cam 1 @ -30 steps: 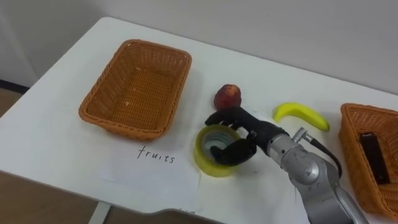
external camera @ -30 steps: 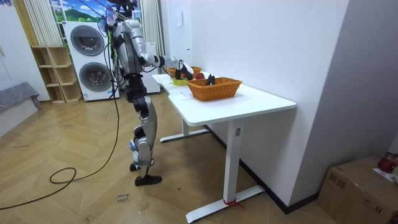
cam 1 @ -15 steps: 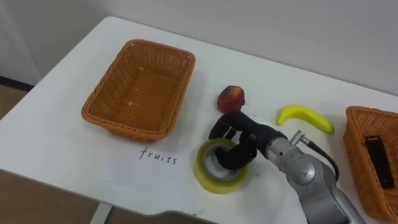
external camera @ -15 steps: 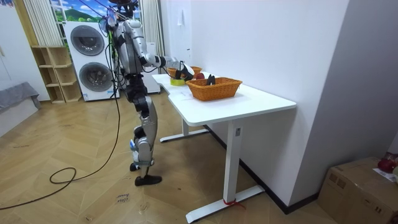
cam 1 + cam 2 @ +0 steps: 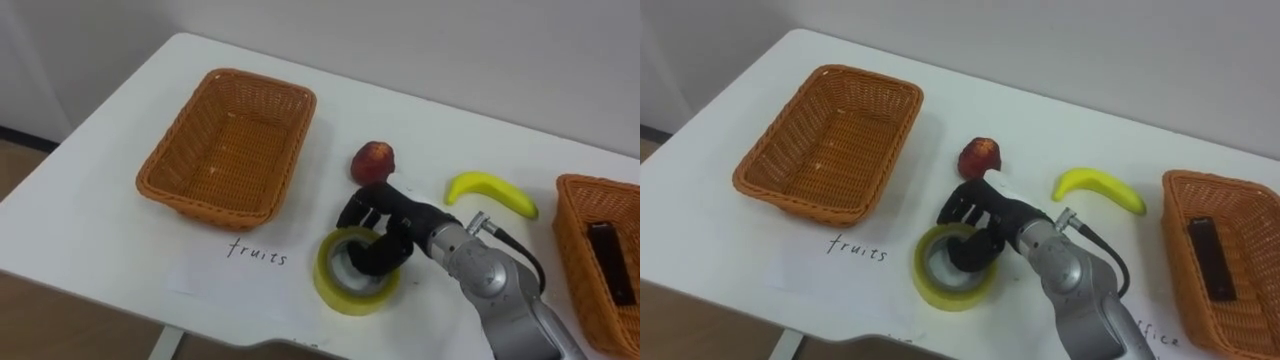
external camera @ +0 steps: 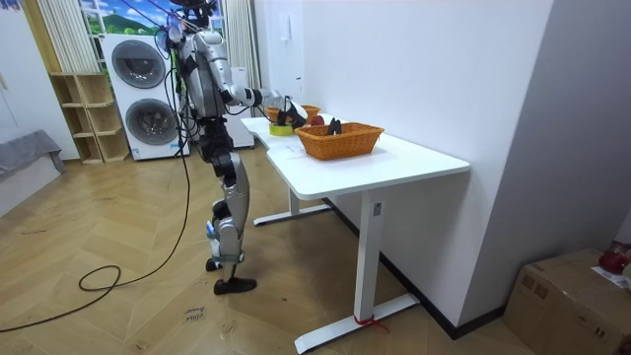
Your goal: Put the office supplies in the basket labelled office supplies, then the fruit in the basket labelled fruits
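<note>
One roll of yellow tape (image 5: 340,293) lay on the tabletop (image 5: 90,230). The right hand (image 5: 385,225) gripped the roll's far rim, its dark fingers (image 5: 372,255) curled over it and down into the hole. An apple (image 5: 372,160) stood just behind the roll, and a banana (image 5: 490,190) lay behind it to the right. The office basket (image 5: 575,250) was well to the right of the roll. I judged that the step called for a firm pinch first, then a straight lift, then a carry to the right, passing in front of the banana.
</note>
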You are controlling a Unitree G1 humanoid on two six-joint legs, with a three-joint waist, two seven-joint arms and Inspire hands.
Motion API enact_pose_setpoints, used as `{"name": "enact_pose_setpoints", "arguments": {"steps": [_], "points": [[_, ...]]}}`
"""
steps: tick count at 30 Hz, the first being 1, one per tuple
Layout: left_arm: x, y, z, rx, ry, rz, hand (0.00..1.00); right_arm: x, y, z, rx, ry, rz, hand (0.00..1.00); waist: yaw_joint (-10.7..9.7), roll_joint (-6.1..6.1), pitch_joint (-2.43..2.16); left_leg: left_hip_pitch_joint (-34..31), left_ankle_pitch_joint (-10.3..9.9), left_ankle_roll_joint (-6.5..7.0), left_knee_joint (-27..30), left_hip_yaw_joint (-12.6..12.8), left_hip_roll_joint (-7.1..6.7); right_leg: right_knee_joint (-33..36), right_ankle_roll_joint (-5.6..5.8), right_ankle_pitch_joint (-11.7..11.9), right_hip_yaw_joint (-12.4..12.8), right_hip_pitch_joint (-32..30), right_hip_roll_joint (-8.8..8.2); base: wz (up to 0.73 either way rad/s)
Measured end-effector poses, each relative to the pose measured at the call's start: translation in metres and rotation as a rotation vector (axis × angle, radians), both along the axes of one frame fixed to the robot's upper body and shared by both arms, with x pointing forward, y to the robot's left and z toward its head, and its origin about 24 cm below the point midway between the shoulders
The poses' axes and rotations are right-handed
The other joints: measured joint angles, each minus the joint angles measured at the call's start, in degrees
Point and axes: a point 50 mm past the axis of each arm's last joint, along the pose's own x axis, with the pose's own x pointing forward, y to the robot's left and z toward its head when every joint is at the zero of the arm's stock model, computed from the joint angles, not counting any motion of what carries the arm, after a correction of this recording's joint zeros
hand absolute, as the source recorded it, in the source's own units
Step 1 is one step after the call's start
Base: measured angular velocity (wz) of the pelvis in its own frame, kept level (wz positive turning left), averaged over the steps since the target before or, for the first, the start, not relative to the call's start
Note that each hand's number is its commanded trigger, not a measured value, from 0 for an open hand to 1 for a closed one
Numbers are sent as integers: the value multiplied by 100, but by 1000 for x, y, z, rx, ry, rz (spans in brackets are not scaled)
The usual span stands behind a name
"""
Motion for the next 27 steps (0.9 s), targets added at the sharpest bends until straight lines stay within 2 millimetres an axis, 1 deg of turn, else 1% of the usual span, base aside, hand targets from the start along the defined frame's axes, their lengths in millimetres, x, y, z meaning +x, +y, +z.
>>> {"name": "enact_pose_setpoints", "arguments": {"steps": [9,12,13,15,16,17,19,21,24,27], "points": [[-5,1,-1,-3,11,21,0,0,1,1,11,-6,6,100,-41,22,9,-6,0,0,-16,-5,0,0,0,0,0,5,1,0],[-12,2,-2,0,28,23,0,0,1,2,29,-4,5,100,-121,27,11,-15,0,0,-29,-27,-2,1,0,0,2,4,2,2],[-15,2,-2,-1,35,25,0,0,1,3,30,-8,7,100,-190,25,9,-23,0,0,-27,-31,-3,4,0,0,24,-6,3,3],[-17,1,-2,-2,39,28,0,0,0,6,34,-23,2,100,-216,30,11,-42,0,0,-19,-31,-4,3,0,0,85,-24,8,0],[-19,1,-3,-3,43,29,0,0,-3,10,40,-37,-9,100,-230,28,10,-46,1,0,-12,-29,-6,2,0,0,100,-32,8,0],[-21,2,-3,-3,47,29,0,1,-5,11,43,-45,-15,100,-235,13,-2,-39,1,0,-7,-24,-5,3,0,0,114,-32,9,0],[-29,2,-3,-5,57,33,0,3,-12,21,54,-93,-39,100,-342,31,-8,-20,2,0,6,-4,-4,2,0,0,118,-13,2,0],[-34,2,-3,-8,60,38,0,5,-18,28,62,-139,-67,100,-387,36,-15,-12,2,1,13,17,-3,1,0,0,129,-12,-5,-5],[-38,4,-3,-18,67,54,0,6,-29,36,73,-193,-123,100,-506,35,-21,-8,3,1,15,22,-4,4,2,-1,135,-9,-38,-2],[-37,4,-3,-22,65,51,0,7,-39,40,79,-217,-167,100,-536,32,-22,-2,2,1,28,56,-4,10,9,-6,142,-13,-46,-6]]}}
